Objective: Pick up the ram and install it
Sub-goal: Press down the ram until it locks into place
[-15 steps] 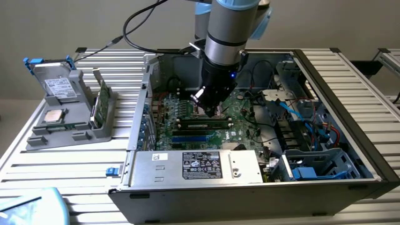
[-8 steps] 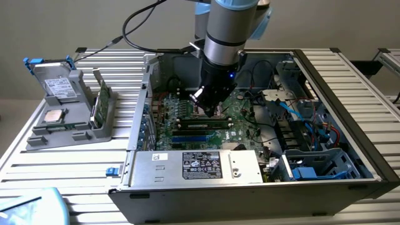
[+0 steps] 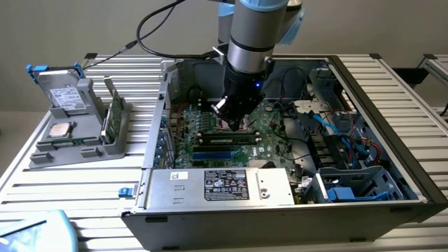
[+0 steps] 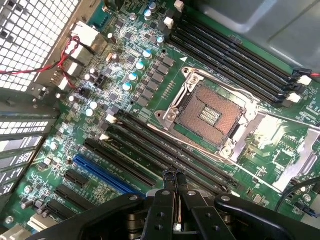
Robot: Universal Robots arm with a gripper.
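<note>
The gripper is hanging low inside the open computer case with its fingers pressed together and holding nothing, while the ram is lying seated in a motherboard slot just beside the fingertips, so the installing is looking nearly done.

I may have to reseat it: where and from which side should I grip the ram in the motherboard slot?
Probably take the ram by its exposed top edge near mid-length, coming straight down and pinching across its thin faces. It stands on edge in its slot, with other slots close alongside. The gripper hangs right above it.
</note>
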